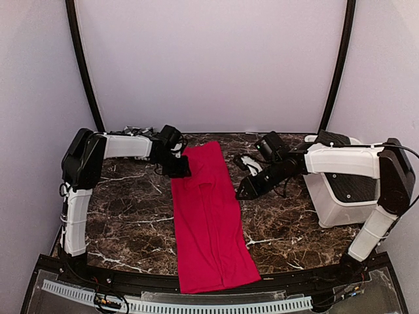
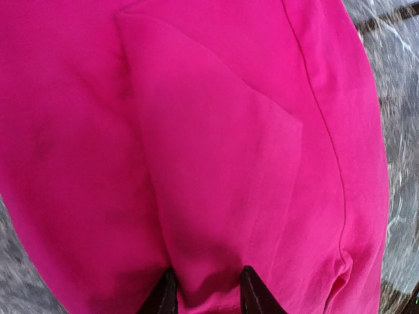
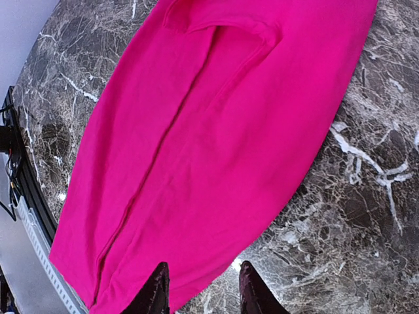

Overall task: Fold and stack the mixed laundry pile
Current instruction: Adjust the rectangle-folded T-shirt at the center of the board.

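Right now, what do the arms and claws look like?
The left arm and right arm are white boxy shells with black joints; a thin black cable loops past the right elbow. The left gripper and right gripper each have two dark pointed fingers.

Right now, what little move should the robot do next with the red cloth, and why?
Probably the right gripper should edge onto the red garment and pinch its side. Its jaws stand open just beside that edge, while the left gripper is at the far end with cloth between its jaws.
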